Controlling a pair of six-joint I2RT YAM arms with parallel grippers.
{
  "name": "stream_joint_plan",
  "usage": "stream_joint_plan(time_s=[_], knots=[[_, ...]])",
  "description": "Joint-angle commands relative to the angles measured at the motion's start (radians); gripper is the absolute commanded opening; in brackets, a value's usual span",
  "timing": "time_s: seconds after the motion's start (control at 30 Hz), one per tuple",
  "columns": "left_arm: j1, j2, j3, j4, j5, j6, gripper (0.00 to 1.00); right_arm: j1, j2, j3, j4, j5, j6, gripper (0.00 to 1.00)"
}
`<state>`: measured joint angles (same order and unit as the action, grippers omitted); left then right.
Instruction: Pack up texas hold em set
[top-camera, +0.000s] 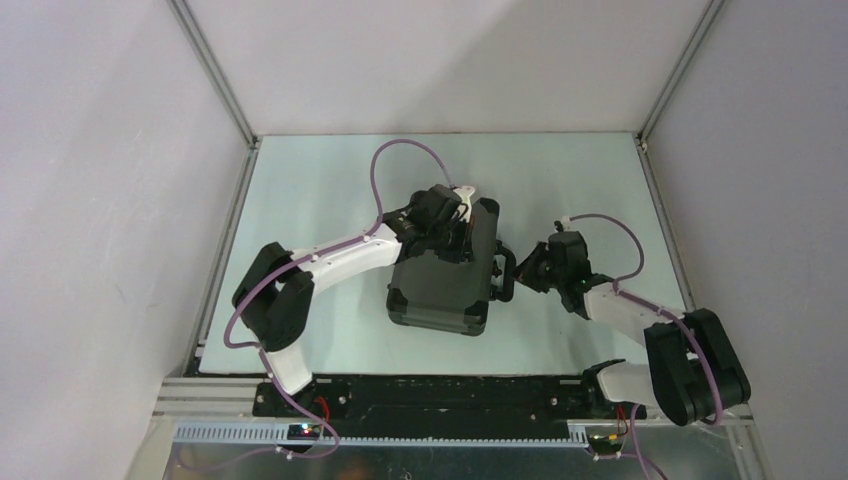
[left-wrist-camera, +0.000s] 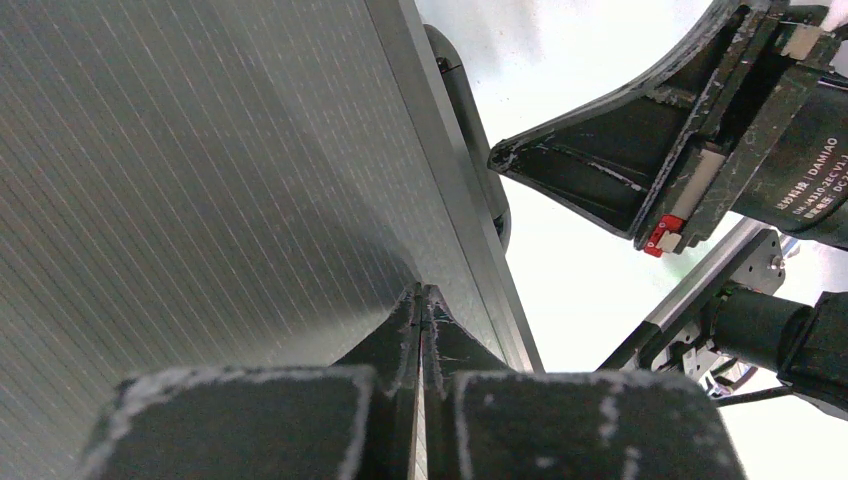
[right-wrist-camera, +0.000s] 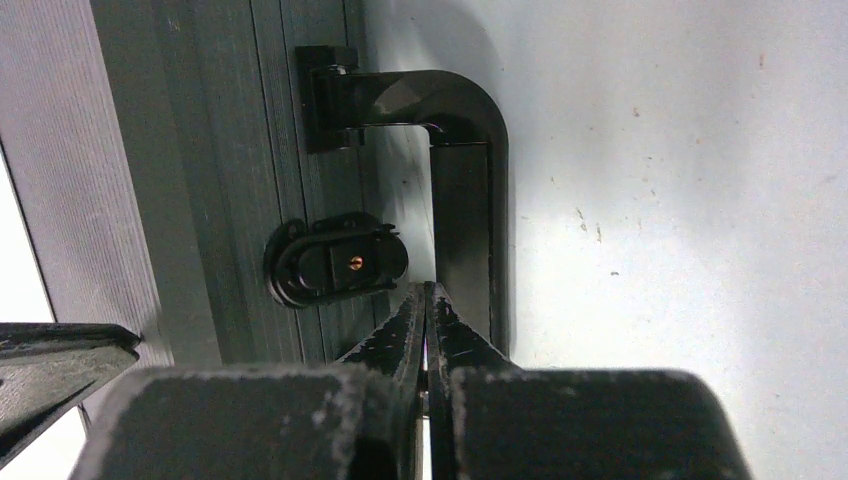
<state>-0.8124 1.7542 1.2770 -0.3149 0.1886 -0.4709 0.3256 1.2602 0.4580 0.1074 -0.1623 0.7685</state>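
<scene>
Case (top-camera: 440, 290), black and ribbed, lies flat and closed near the middle of the desk (top-camera: 320, 180), with its handle (right-wrist-camera: 470, 200) facing our right arm. Chips, cards and dice are not in view. We judge they are already inside, though the lid (left-wrist-camera: 200, 180) hides them.

Our left pincer (left-wrist-camera: 422, 295) is pressed together and pinches nothing. Its tips rest on the lid close to the handle-side edge, and we read this as a push to hold the lid down.

Our right pincer (right-wrist-camera: 427, 290) is likewise pressed together and empty. It sits at the handle, touching or just beside it, and near a latch (right-wrist-camera: 335, 262), probably so it can nudge that latch home. Whether the latch is fastened we cannot tell. In our judgement only the fastening remains.
</scene>
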Motion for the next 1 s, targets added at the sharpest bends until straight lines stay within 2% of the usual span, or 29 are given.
stream_joint_plan(time_s=[0.0,0.37,0.73,0.97], knots=[[-0.015,0.079,-0.057,-0.146,-0.008,0.012,0.0,0.013,0.034,0.057,0.058,0.009,-0.027,0.0],[-0.016,0.079,-0.059,-0.143,-0.003,0.014,0.0,0.055,0.166,0.144,0.057,0.05,-0.068,0.0],[-0.015,0.084,-0.057,-0.143,0.003,0.016,0.0,0.134,0.222,0.215,-0.086,0.199,-0.104,0.0],[-0.016,0.08,-0.06,-0.143,0.0,0.017,0.0,0.148,0.251,0.221,-0.085,0.174,-0.097,0.0]])
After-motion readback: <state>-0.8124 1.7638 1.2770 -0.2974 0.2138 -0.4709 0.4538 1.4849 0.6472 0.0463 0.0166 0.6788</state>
